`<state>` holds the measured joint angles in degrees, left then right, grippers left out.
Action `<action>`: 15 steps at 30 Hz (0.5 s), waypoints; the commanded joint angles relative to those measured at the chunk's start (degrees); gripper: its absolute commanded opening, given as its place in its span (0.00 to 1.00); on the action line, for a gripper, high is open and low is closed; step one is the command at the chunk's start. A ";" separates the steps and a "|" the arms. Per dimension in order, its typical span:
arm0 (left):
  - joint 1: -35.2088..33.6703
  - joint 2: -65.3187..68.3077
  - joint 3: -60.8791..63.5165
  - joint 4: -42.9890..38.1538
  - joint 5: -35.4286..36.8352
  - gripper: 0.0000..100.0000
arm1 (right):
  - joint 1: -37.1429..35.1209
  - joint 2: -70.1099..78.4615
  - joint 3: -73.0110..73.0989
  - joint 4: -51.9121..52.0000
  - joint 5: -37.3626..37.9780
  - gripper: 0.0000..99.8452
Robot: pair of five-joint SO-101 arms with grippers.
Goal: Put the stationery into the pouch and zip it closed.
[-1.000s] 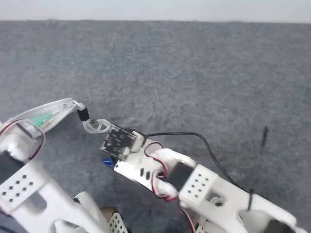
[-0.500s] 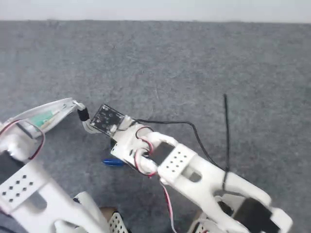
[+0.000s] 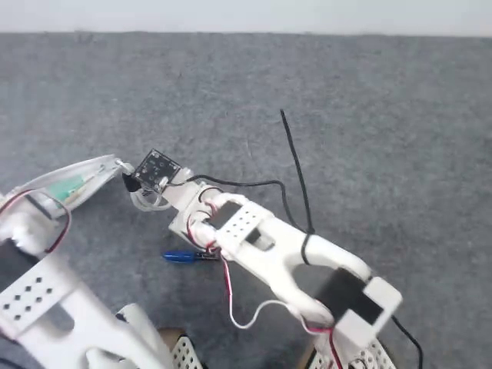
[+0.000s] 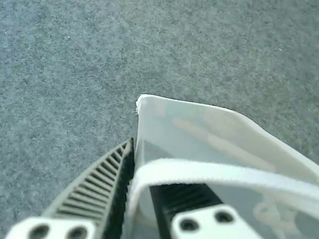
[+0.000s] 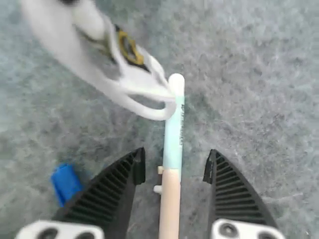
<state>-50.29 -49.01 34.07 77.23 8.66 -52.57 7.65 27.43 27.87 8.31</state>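
Observation:
My left gripper [image 4: 142, 167] is shut on the edge of the translucent pouch [image 4: 214, 144], holding it up off the grey mat at the left [image 3: 73, 181]. The pouch's black zip pull [image 3: 131, 182] and white loop [image 3: 150, 201] hang at its end. My right gripper [image 5: 174, 154] is open, pointing down just beside that loop [image 5: 144, 97]. A pale teal and beige pen [image 5: 172, 164] lies lengthwise between its fingers, untouched by either. A small blue item [image 3: 184, 256] lies on the mat close by and also appears beside one right finger [image 5: 65, 181].
Grey carpet-like mat [image 3: 346, 115] covers the table, with open room to the back and right. The right arm [image 3: 254, 238] stretches across the middle, its black cable [image 3: 296, 169] arching above it. The left arm's white body [image 3: 46, 300] fills the front left corner.
The right arm has swung left and away from the front, bringing its wrist up to the pouch's zip end; its cable swung along. The left arm and pouch stayed put.

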 commanded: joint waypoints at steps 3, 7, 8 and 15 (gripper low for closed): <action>-0.53 0.35 -1.45 -1.67 0.88 0.01 | 1.36 4.26 -5.80 0.22 -0.44 0.18; -0.53 0.35 -1.45 -1.58 0.88 0.01 | 1.36 7.43 -7.56 0.31 -0.44 0.18; -0.53 0.35 -1.45 -1.58 0.88 0.01 | 1.54 8.31 -8.09 0.31 -0.44 0.18; -0.53 0.35 -1.45 -1.58 0.79 0.01 | 3.21 13.41 -15.91 10.07 -0.44 0.13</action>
<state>-50.29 -49.01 34.07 77.23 8.75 -50.99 20.40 18.90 29.71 8.31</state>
